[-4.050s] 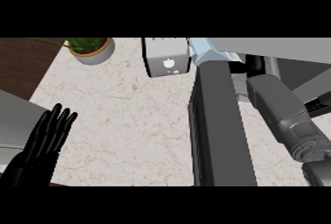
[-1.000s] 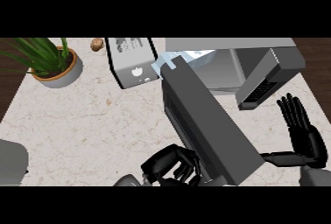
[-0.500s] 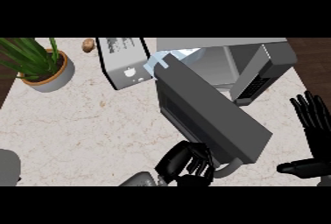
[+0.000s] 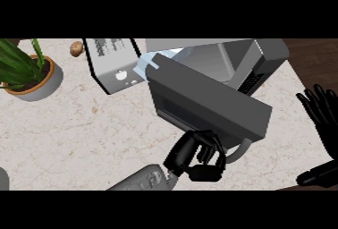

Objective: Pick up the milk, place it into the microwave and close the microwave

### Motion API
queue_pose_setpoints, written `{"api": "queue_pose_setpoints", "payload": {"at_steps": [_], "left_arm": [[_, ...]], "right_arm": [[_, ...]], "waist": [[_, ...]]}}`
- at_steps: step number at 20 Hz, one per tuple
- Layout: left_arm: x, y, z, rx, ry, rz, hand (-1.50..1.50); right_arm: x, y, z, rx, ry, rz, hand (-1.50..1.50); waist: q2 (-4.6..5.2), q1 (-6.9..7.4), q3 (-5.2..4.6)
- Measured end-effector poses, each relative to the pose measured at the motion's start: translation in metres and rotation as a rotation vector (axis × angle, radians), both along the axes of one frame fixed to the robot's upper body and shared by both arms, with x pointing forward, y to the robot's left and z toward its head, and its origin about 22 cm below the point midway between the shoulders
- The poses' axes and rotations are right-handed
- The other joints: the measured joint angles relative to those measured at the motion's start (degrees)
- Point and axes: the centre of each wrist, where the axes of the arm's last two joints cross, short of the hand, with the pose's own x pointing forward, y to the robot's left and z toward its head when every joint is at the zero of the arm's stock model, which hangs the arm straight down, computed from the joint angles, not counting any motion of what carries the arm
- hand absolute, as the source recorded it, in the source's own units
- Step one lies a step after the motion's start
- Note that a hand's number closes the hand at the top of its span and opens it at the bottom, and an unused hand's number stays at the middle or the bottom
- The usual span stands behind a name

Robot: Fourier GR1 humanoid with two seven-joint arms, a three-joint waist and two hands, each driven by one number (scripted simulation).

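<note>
The grey microwave [image 4: 264,58] stands at the back right, with its dark door [image 4: 211,105] partly swung out toward me. A pale blue and white bit of the milk carton [image 4: 150,62] shows in the opening, behind the door's far corner; the rest is hidden. My left hand [image 4: 198,154] has curled fingers that rest against the door's near edge, beside the grey handle [image 4: 241,150], and it holds nothing. At the right edge my right hand [image 4: 322,112] rests open with its fingers up, away from the microwave.
A white toaster-like box [image 4: 109,62] stands just left of the microwave. A potted green plant [image 4: 26,74] is at the back left, and a small brown thing [image 4: 77,48] lies left of the box. Pale marble counter [image 4: 79,134] spreads to the left and front.
The door has swung further toward the microwave, with my left hand following against it. My right hand has drifted to the right edge and stays open.
</note>
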Motion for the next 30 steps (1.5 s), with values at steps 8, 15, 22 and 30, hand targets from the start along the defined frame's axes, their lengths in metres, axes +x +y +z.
{"api": "queue_pose_setpoints", "payload": {"at_steps": [8,15,22,30], "left_arm": [[0.032,-0.007,0.022,-0.039,0.001,0.103,1.50],[0.060,-0.009,0.041,-0.099,0.038,0.209,1.50],[0.079,-0.005,0.054,-0.198,0.065,0.281,1.50],[0.094,-0.001,0.058,-0.252,0.055,0.322,1.50]], "right_arm": [[0.007,0.004,0.027,0.001,-0.029,0.118,-1.50],[0.012,0.008,0.042,0.027,-0.045,0.176,-1.50],[0.014,0.009,0.052,0.044,-0.049,0.211,-1.50],[0.019,0.007,0.071,0.030,-0.072,0.240,-1.50]], "waist": [[0.79,-3.48,0.00],[1.85,-5.94,-0.08],[2.72,-7.82,-0.16],[3.22,-9.24,-0.06]]}}
